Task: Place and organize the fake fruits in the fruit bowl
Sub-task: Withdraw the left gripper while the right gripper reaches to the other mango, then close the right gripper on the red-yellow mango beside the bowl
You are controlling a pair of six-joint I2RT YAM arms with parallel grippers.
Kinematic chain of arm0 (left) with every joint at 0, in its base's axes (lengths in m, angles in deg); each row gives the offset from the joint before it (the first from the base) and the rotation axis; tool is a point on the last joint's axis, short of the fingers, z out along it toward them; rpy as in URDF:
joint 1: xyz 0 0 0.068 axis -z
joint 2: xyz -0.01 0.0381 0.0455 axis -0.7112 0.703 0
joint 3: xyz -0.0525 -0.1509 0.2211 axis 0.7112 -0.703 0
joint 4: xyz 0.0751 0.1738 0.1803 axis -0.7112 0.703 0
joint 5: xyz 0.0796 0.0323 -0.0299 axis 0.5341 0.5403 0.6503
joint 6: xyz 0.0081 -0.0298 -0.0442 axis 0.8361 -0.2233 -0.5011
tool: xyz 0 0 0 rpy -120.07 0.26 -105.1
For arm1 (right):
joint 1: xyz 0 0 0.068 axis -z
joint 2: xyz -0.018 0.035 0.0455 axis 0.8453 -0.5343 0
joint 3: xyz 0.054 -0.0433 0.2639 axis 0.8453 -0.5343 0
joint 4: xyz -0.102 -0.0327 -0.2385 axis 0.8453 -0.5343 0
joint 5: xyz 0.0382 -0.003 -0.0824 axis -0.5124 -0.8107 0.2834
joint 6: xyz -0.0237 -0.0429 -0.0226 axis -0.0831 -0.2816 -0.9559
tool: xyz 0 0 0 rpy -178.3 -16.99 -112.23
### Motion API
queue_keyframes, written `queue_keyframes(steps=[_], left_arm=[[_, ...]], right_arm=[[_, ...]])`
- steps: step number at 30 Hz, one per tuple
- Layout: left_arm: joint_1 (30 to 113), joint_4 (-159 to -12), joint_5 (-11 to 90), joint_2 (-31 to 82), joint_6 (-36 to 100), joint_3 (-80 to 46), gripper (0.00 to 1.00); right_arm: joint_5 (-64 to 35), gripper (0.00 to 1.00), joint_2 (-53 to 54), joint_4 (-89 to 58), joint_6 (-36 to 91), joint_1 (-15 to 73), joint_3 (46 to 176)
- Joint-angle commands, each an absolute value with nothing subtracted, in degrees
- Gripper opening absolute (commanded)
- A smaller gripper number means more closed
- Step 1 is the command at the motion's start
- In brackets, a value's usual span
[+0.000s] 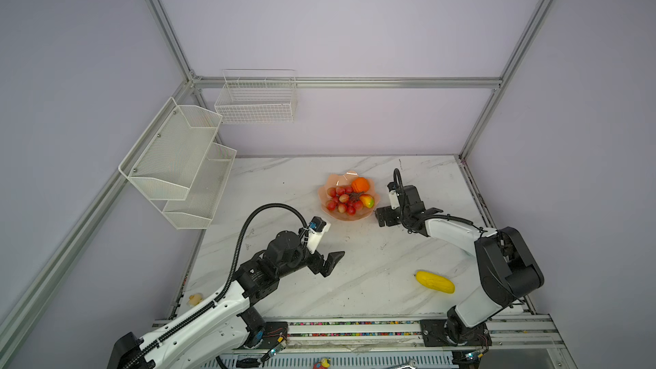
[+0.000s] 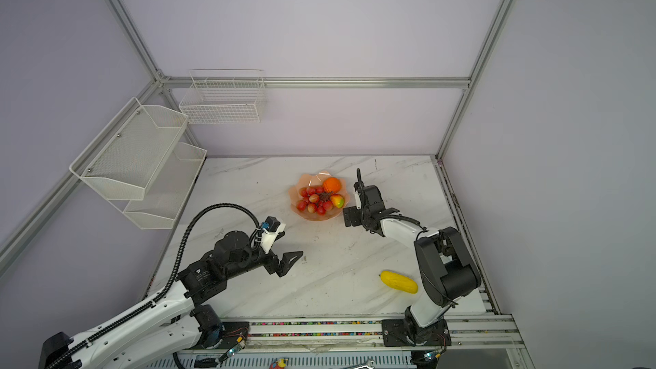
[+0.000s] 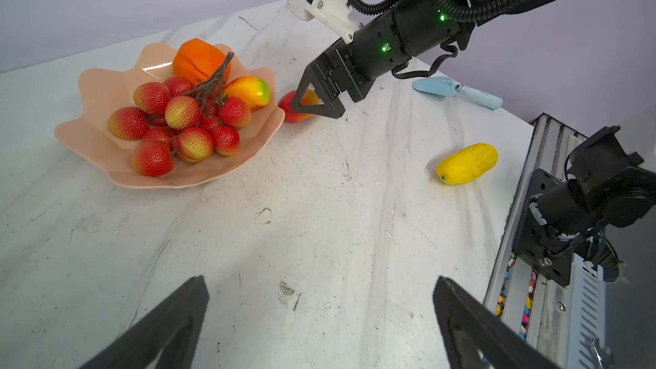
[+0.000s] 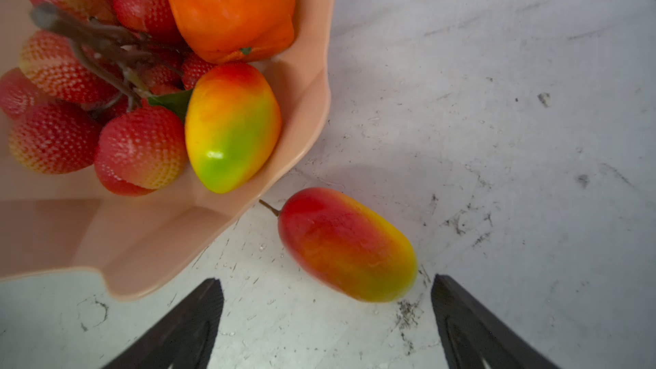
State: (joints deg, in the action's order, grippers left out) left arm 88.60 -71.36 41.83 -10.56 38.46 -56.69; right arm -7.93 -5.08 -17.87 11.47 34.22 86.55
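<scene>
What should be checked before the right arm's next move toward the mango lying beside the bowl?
1. Right gripper open: ok.
2. Loose mango on the table, ahead of the jaws: ok.
3. Mango stem free of the fruit bowl rim: cannot tell.
4. Bare room in the bowl: ok.
5. Left gripper open, away from the bowl: ok.
6. All fruit in the bowl: not ok; yellow fruit lies on the table.

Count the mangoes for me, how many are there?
2. The first mango sits in the fruit bowl, next to the orange. The second mango lies on the table, just outside the bowl's rim. The red fruit bunch might hide more.
</scene>
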Motion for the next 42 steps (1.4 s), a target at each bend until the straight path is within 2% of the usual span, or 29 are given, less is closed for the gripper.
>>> queue_keyframes(steps=[1, 12, 16, 30, 35, 39, 42], left_arm=[[88.8, -73.9, 42.2, -10.8, 36.7, -58.6, 1.0], [88.8, -73.6, 42.3, -10.5, 36.7, -58.7, 1.0], [88.8, -73.4, 42.4, -10.6, 36.7, -58.8, 1.0], [88.8, -73.4, 42.5, -10.9, 36.7, -58.8, 1.0], [88.8, -73.3, 42.7, -10.9, 36.8, -58.8, 1.0], [88.8, -73.1, 42.9, -10.8, 36.8, -58.9, 1.0], [88.8, -72.9, 43.4, -11.2, 36.9, -58.9, 1.0]], right_arm=[[-7.0, 0.95, -6.6, -16.2, 9.9, 34.3, 87.3], [-8.3, 0.91, -9.7, -17.3, 8.3, 34.4, 89.4], [-9.5, 0.83, -9.7, -17.9, 7.9, 34.4, 89.3], [-8.6, 0.83, -14.1, -18.7, 8.0, 34.3, 92.1], [-8.6, 0.78, -14.1, -18.9, 7.7, 34.0, 92.0], [-8.7, 0.61, -13.8, -19.7, 7.4, 33.8, 91.8], [-9.0, 0.55, -12.4, -20.4, 7.2, 33.3, 90.5]])
